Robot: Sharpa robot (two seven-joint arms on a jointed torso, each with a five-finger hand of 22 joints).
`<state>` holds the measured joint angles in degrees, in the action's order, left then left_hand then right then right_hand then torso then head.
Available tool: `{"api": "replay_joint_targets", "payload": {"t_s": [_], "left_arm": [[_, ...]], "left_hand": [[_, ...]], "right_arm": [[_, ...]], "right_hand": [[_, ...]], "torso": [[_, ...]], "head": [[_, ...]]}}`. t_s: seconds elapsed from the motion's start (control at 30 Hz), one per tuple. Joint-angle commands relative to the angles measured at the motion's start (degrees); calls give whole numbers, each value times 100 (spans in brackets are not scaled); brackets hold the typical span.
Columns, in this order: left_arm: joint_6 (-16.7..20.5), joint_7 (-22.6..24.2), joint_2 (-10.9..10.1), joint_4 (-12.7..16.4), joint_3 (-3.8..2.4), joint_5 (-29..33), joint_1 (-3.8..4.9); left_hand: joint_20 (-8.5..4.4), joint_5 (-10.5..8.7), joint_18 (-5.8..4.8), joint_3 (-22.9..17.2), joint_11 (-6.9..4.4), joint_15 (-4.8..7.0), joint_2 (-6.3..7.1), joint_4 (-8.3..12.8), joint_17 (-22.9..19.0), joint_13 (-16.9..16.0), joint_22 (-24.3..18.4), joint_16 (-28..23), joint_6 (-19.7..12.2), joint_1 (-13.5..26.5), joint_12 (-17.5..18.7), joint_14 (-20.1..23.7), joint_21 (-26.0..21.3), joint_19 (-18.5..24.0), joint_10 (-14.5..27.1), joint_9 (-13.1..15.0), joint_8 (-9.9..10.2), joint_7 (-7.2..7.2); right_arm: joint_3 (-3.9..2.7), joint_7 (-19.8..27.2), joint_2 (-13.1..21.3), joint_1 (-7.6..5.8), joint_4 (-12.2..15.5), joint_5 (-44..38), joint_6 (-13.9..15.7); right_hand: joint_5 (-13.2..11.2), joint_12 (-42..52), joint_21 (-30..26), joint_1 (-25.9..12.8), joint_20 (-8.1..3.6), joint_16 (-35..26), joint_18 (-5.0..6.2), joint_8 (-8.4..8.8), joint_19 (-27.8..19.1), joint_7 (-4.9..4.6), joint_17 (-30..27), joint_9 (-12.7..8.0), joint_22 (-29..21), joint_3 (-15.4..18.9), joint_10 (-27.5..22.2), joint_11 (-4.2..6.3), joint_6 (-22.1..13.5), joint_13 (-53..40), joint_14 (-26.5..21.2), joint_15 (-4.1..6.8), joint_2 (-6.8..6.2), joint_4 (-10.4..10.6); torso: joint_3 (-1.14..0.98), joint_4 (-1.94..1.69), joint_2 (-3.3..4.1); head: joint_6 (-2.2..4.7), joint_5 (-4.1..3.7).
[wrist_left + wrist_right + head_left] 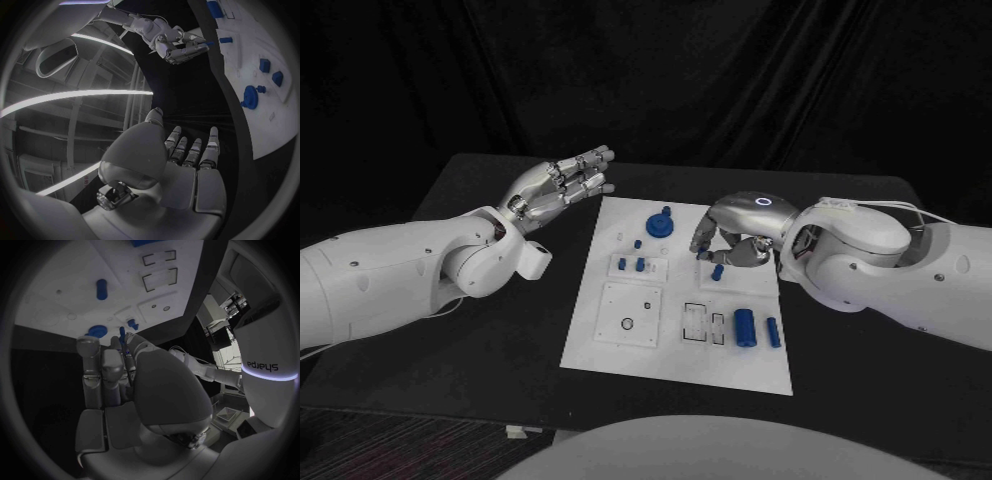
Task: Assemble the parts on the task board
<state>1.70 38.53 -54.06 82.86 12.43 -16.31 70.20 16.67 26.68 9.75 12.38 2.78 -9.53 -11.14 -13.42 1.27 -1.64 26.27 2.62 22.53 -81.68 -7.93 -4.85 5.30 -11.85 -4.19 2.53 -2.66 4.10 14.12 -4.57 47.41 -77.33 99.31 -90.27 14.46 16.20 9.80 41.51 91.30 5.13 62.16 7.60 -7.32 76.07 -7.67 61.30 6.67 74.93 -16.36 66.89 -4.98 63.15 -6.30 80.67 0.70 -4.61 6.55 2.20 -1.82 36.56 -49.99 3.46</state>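
the left hand (560,186) hangs off the task board (678,360), over the black table (488,350) beside its far left corner, so the board's left half lies free from above; the right hand (730,238) hangs well above the board's far right part, blocking that side
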Motion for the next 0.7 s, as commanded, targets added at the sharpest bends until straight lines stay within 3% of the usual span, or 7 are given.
{"api": "replay_joint_targets", "payload": {"t_s": [0.03, 0.3, 0.53, 0.7], "left_arm": [[-71, 73, 21, 12, -6, 45, -10], [-70, 72, 56, 13, -6, 45, -25], [-73, 67, 93, -8, -6, 45, -32], [-81, 66, 106, -21, -6, 45, -34]], "left_hand": [[8, 35, 39, 4, 47, -14, 1, 27, 9, -6, -3, 18, 36, -61, -25, -45, 25, -35, -3, 8, -35, 15], [7, 39, 37, 2, 51, -15, -3, 28, 10, -6, -8, 21, 31, -65, -30, -49, 26, -40, -6, 8, -34, 16], [7, 42, 36, -1, 54, -16, -8, 29, 10, -6, -8, 22, 29, -68, -31, -49, 27, -44, -6, 7, -33, 18], [7, 44, 35, -4, 57, -17, -14, 30, 10, -6, -20, 23, 32, -71, -32, -51, 25, -42, -6, 8, -34, 21]], "right_arm": [[1, 28, -143, 113, 7, -104, -185], [1, 118, -687, 460, -284, -432, -119], [0, 182, -1113, 697, -631, -494, -80], [-1, 205, -1297, 802, -790, -505, -54]], "right_hand": [[30, -27, 40, 55, -5, 23, -15, 25, 30, -1, 8, -8, 537, -17, 138, 103, 30, -1, 42, -2, -3, -27], [62, -51, 51, 72, -9, 28, -14, 47, 25, -4, 13, -20, 537, -33, 152, 100, 30, 17, 48, -1, -31, -55], [77, -61, 55, 83, -11, 30, -14, 55, 22, -6, 14, -24, 536, -44, 161, 99, 34, 25, 50, 0, -40, -70], [89, -73, 59, 89, -12, 31, -13, 66, 19, -9, 15, -30, 535, -54, 162, 96, 30, 32, 52, -1, -48, -82]], "torso": [[-2, 15, 2], [-28, 15, 1], [-29, 0, 0], [-26, -22, -2]], "head": [[-1, 52], [-1, 123], [-1, 165], [-1, 134]]}}
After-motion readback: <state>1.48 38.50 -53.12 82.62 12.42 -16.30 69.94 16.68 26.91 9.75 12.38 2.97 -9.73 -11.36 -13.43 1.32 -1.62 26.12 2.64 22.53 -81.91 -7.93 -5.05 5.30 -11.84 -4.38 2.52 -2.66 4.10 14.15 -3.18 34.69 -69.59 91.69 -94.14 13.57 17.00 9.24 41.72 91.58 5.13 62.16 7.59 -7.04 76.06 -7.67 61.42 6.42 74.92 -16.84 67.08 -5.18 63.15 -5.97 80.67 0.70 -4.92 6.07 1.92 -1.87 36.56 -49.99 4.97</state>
